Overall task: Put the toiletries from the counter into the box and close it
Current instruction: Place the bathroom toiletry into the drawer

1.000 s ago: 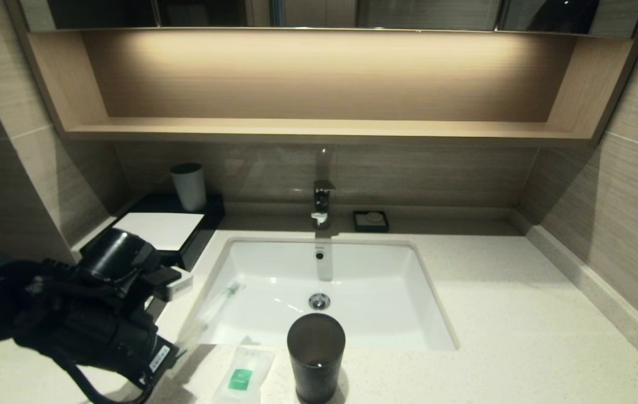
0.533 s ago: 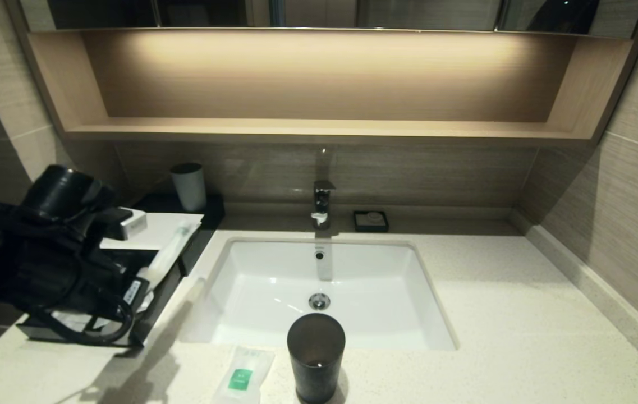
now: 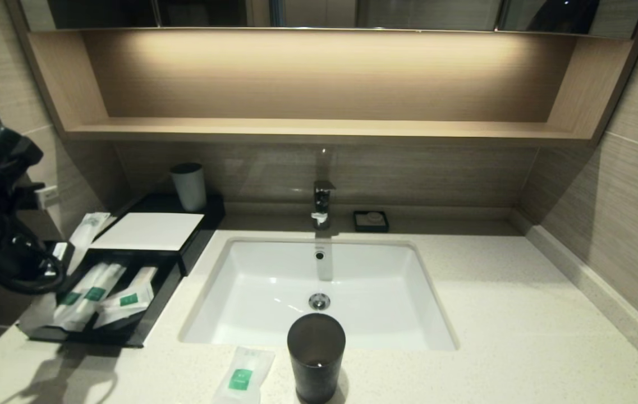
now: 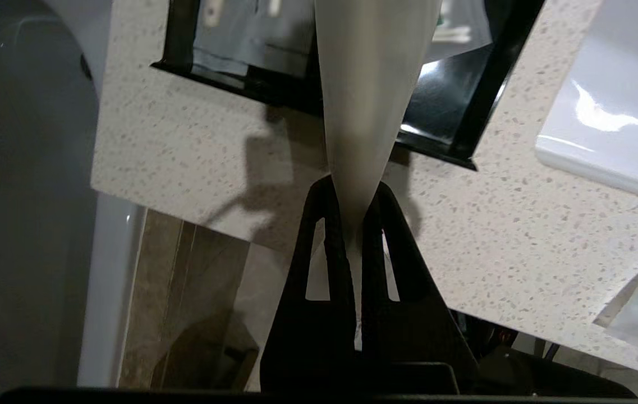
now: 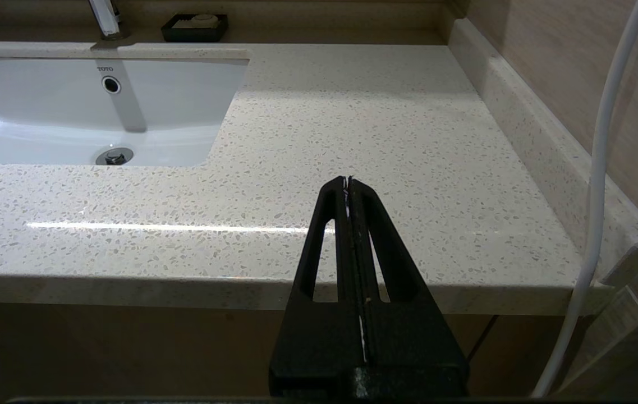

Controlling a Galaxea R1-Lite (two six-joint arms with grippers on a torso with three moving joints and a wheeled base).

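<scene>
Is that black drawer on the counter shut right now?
No, the drawer stands pulled out from the box, with wrapped packets lying inside it.

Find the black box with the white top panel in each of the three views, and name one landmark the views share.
Head view: the box sits on the counter's left side, beside the basin, with its drawer pulled open.
Left wrist view: only the front end of the box's open drawer shows, with packets inside, lying on the speckled counter near the basin's edge.
Right wrist view: not in it.
Shared landmark: the white sink basin.
</scene>
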